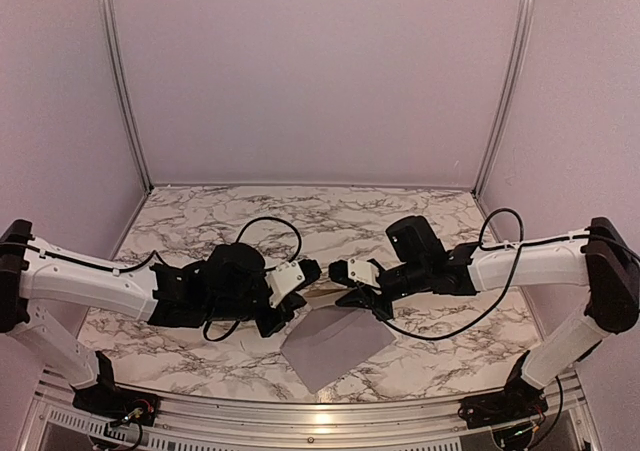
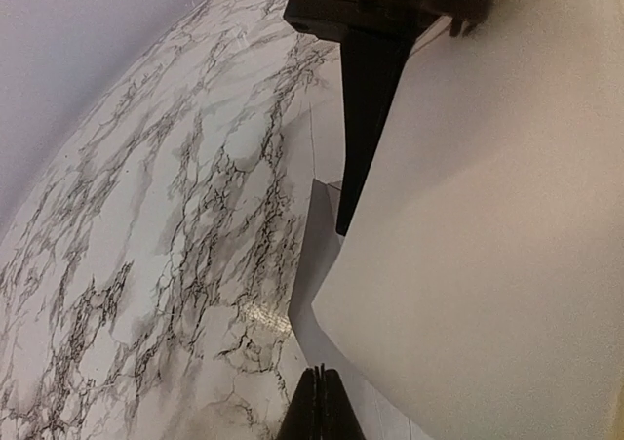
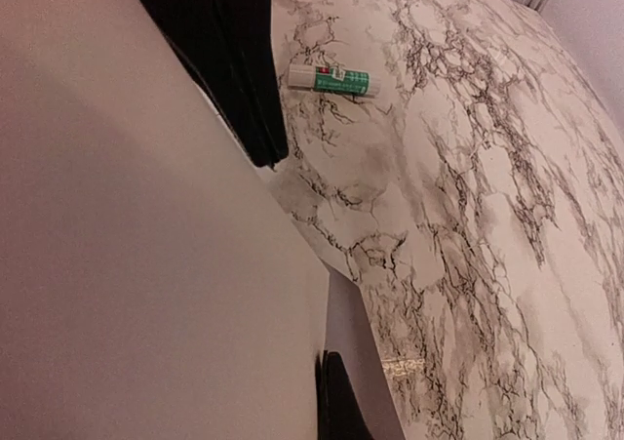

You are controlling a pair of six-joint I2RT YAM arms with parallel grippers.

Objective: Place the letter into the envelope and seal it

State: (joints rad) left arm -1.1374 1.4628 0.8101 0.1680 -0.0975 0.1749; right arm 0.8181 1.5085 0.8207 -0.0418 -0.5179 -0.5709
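The cream letter (image 1: 325, 292) hangs between my two grippers above the table. It fills the right of the left wrist view (image 2: 487, 245) and the left of the right wrist view (image 3: 127, 245). My right gripper (image 1: 365, 303) is shut on the letter's edge (image 3: 331, 393), with one finger hidden behind the sheet. The grey envelope (image 1: 335, 349) lies on the marble just below, and it shows in both wrist views (image 2: 317, 264) (image 3: 356, 342). My left gripper (image 1: 290, 316) is shut above the envelope, close to the letter's edge.
A small green-white glue stick (image 3: 331, 79) lies on the marble table (image 1: 200, 231) beyond the grippers. Purple walls with metal rails (image 1: 120, 81) close in the table at the back and sides.
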